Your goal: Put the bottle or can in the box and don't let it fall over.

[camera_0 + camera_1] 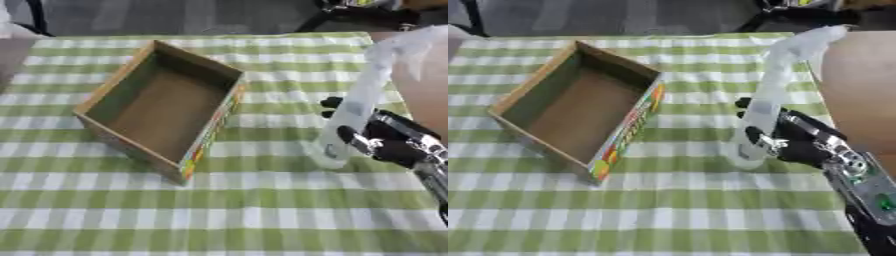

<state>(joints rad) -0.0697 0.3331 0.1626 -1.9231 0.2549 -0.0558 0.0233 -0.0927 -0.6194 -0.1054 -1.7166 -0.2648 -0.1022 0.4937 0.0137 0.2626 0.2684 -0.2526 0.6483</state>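
Bottle (761, 117) upright on tablecloth (667, 210), right hand (802, 142) fingers (745, 106) open round it, beside box (579, 107)

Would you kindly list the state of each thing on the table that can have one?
Cardboard box: open at the top, nothing inside, resting on the checked tablecloth.
Clear plastic bottle: outside the box, upright, base at the cloth.
Right hand: fingers open round the bottle's lower part.
Left hand: not in view.
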